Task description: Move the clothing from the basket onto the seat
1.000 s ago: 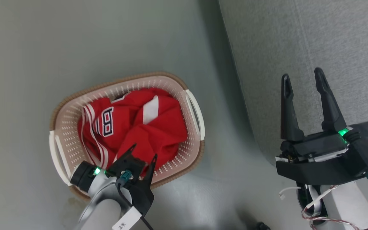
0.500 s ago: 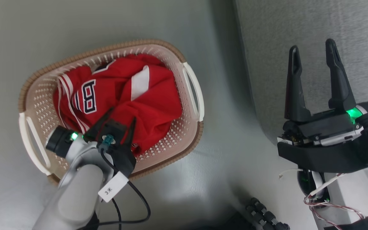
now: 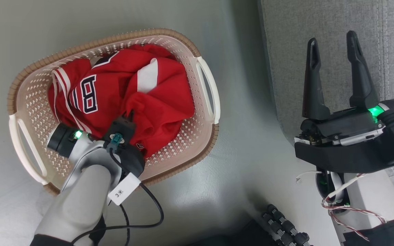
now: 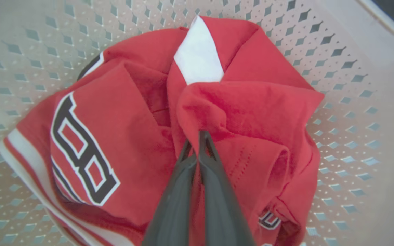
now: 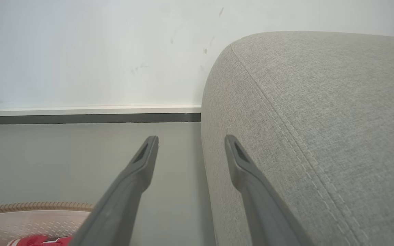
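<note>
Pinching a fold of the clothing (image 4: pixel 245 102), the left gripper (image 4: pixel 197 145) is closed tight, centre-left in the head view. All red fabric lies in the basket (image 3: pixel 190 136), none on the visible seat (image 3: pixel 337 20), upper right. The right gripper (image 3: pixel 331 38) gapes, empty. Lift and carry remain.

Glossy grey-green floor (image 3: pixel 115 13) lies upper left in the head view; a scuffed white wall (image 5: pixel 80 51) rises above a dark skirting strip (image 5: pixel 80 118).

Red clothing (image 3: pixel 164 102), cream basket (image 3: pixel 192 136), grey seat (image 3: pixel 323 20)
</note>
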Motion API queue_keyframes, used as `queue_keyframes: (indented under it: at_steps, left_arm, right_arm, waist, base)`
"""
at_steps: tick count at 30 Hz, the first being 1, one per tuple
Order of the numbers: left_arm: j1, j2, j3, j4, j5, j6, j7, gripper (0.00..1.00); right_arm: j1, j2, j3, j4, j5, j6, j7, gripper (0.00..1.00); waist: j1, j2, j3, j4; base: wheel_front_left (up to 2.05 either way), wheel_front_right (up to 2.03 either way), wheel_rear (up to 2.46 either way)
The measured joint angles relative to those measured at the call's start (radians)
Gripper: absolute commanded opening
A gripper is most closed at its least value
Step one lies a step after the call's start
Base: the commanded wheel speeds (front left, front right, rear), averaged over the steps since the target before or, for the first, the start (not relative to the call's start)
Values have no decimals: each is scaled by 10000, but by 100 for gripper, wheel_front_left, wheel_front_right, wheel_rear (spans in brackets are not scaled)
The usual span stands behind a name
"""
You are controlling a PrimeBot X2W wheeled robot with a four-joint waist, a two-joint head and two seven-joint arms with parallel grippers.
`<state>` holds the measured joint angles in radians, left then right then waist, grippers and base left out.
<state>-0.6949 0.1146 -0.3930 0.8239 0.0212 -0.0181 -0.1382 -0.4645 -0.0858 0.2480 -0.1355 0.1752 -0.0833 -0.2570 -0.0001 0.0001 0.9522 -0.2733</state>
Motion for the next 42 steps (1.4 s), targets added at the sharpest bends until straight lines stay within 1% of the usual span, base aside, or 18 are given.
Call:
queue_keyframes:
  at_steps: [7,11,21,23,25,27,32,33,38,42]
  left_arm:
    - [-152,-165,-84,209,0,-123,-449,0]
    - [-157,-261,-161,303,-15,-265,-665,0]
    - [-229,-489,-309,267,-253,-535,-1018,0]
    - [-237,-523,-309,174,-311,-539,-1078,0]
    - [-237,-560,-297,63,-416,-579,-1104,0]
    - [-234,-587,-267,-75,-679,-623,-1112,0]
    - [-147,-625,-169,-349,-938,-709,-1114,0]
    - [-111,-627,-138,-422,-997,-713,-1114,0]
    - [193,-685,73,-1028,-1584,-800,-1114,0]
    - [295,-690,67,-1467,-1705,-882,-1114,0]
  right_arm:
    - [-36,36,-65,418,-2,46,0,100]
    - [-149,48,-113,711,-2,90,0,100]
    - [-140,-25,-447,1699,-2,234,2,100]
    - [-114,-107,-533,1896,-2,307,2,100]
    - [-88,-178,-616,2094,-2,311,2,100]
    - [41,-242,-708,2368,0,399,2,100]
    - [201,-314,-853,2744,0,428,2,100]
    - [263,-341,-890,2823,0,489,2,100]
    - [472,-428,-1018,3195,8,571,2,100]
    - [619,-422,-1043,3444,19,658,2,100]
  waist:
    - [0,-1,-267,62]
    - [0,-1,-517,133]
    - [0,-1,-1462,451]
    - [0,-1,-1692,542]
    - [0,-1,-1924,644]
    - [0,-1,-2282,813]
    - [-1,-1,-2896,1127]
    - [0,-1,-3023,1194]
    - [-1,-2,-3658,1526]
    - [-1,-2,-4175,1781]
  base:
    - [0,0,0]
    - [0,0,0]
    - [0,0,0]
    - [0,0,0]
    - [0,0,0]
    - [0,0,0]
    - [0,0,0]
    - [0,0,0]
    - [0,0,0]
    - [0,0,0]
